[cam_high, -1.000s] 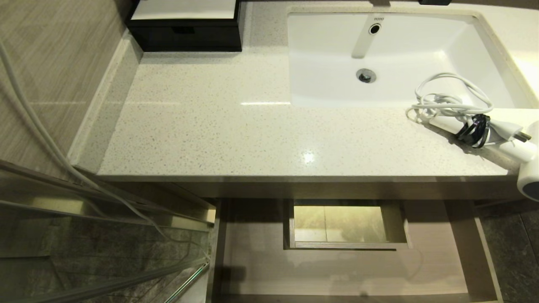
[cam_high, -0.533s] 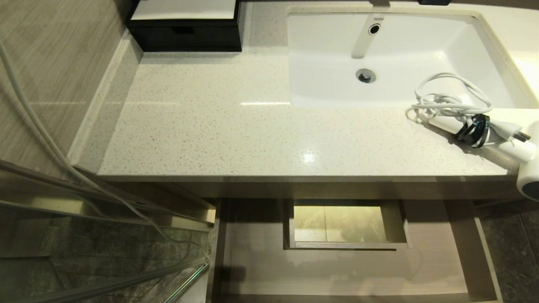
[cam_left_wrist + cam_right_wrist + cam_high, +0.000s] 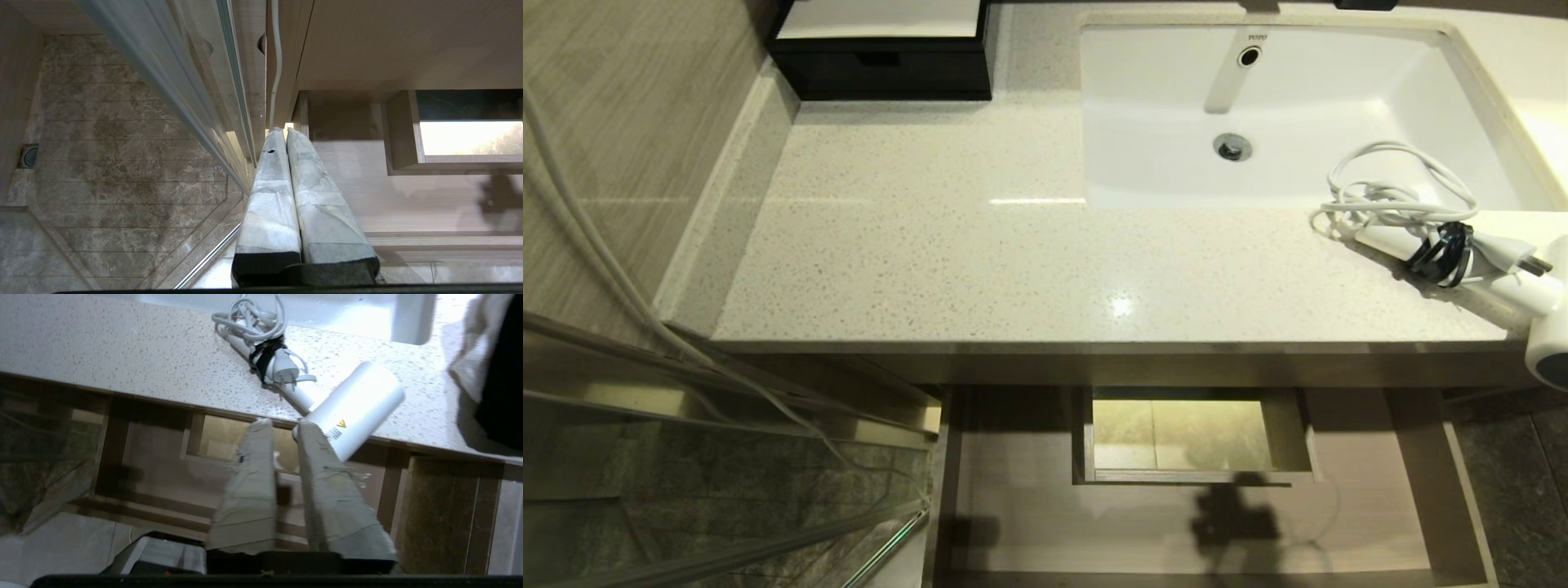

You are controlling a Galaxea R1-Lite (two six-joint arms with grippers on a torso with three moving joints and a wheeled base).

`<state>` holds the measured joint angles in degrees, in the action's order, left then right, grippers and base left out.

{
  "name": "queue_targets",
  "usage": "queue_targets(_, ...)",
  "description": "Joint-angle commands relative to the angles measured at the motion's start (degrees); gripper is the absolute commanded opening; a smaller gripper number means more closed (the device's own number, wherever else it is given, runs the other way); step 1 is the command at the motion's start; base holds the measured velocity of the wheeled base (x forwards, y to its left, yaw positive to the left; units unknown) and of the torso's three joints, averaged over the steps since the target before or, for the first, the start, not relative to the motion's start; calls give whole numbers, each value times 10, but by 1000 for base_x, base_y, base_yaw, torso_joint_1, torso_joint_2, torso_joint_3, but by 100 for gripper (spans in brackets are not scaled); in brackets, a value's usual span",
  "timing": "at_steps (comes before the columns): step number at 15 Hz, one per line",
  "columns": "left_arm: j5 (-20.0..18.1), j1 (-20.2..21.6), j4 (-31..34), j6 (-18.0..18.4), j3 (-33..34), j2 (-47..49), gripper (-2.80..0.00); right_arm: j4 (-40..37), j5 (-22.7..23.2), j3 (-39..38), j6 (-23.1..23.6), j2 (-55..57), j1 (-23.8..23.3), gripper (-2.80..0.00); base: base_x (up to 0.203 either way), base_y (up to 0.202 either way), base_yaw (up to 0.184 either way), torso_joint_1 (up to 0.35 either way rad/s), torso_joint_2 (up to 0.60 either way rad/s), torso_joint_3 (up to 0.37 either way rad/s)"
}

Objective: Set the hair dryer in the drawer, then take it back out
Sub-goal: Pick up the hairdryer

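Observation:
The white hair dryer [image 3: 1547, 335] lies at the right end of the counter, its barrel hanging over the front edge. Its coiled cord [image 3: 1396, 192] is bundled by a dark strap [image 3: 1441, 253] near the sink's corner. The drawer [image 3: 1029, 506] below the counter is pulled out, with nothing on its floor and a boxed notch [image 3: 1192, 474] at the back. In the right wrist view my right gripper [image 3: 284, 424] hovers over the drawer, just short of the hair dryer [image 3: 359, 404]; its fingers stand slightly apart with nothing between them. My left gripper [image 3: 284, 131] is shut and parked beside the drawer's left side.
A white sink [image 3: 1339, 98] takes up the counter's back right. A small black box [image 3: 882, 65] stands at the back left. A glass shower door [image 3: 727, 490] and grey cables [image 3: 572, 212] are on the left. A dark and white cloth [image 3: 490, 371] lies right of the dryer.
A dark shadow of my right arm has appeared on the drawer floor below the notch. The hair dryer and drawer have not moved.

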<state>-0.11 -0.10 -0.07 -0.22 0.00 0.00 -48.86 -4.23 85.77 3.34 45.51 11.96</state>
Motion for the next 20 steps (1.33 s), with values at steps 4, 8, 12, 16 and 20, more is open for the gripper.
queue_targets(4,0,0,0,0,1,0,-280,55,87,-17,61,210,-33,0,0,0,0,0,0,0)
queue_targets(8,0,0,0,0,1,0,-280,108,149,-71,207,241,-98,0,0,0,0,0,0,0)
queue_targets(12,0,0,0,0,1,0,-280,99,234,-44,373,259,-201,0,0,0,0,0,0,0)
queue_targets(16,0,0,-1,0,1,0,-280,88,234,-39,418,266,-215,0,0,0,0,0,0,0)
queue_targets(20,0,-1,0,0,0,0,-280,84,262,-54,438,291,-218,0,0,0,0,0,0,0)
